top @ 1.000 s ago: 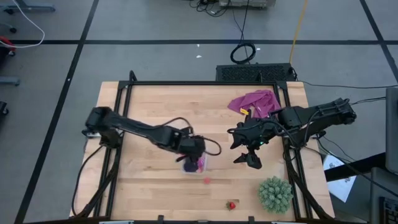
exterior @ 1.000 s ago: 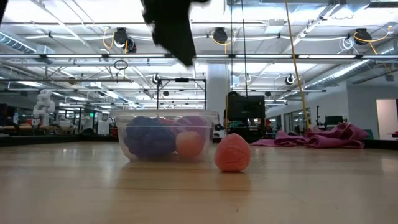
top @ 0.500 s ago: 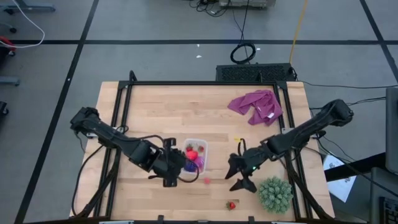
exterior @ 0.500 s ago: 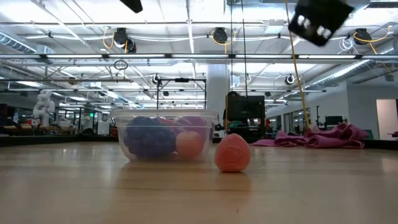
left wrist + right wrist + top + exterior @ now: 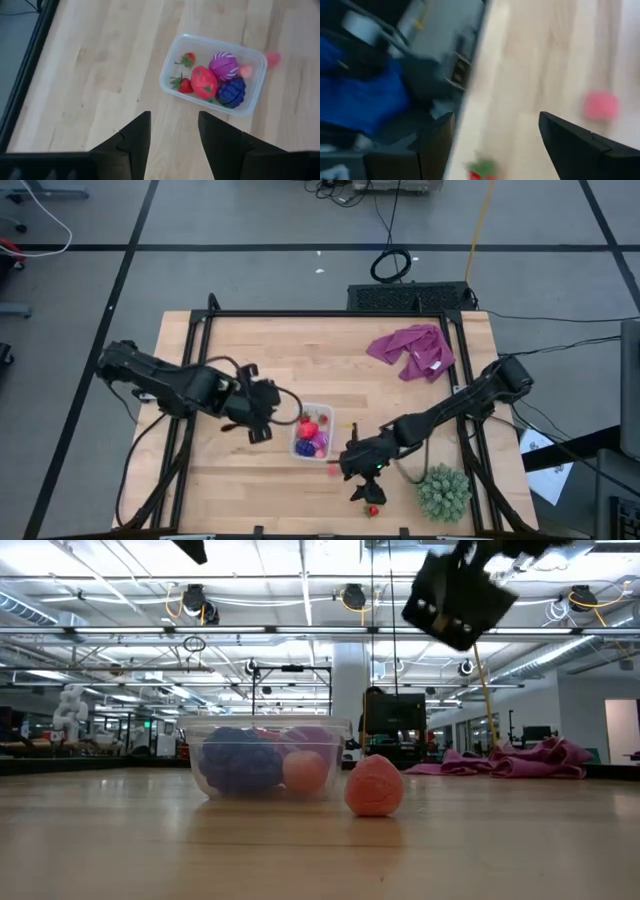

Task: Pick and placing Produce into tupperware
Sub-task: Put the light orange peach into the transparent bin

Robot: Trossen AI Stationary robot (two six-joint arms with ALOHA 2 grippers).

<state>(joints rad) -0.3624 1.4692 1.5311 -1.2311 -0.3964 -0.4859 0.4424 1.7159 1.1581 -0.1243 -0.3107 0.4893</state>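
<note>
Container (image 5: pixel 313 430) sits lower centre of the high view, holding strawberries (image 5: pixel 183 72), a red piece (image 5: pixel 203 82), grapes (image 5: pixel 231 92) and a round purple piece (image 5: pixel 223 64). Pink piece (image 5: pixel 332 471) lies just outside. Left gripper (image 5: pixel 257 420) beside it, fingers narrowly apart, empty. Right gripper (image 5: pixel 362 482) spread wide, near a loose strawberry (image 5: pixel 372 509).

Left hand (image 5: pixel 258 423) empty, fingers narrowly parted; right hand (image 5: pixel 362 480) spread wide, empty.
</note>
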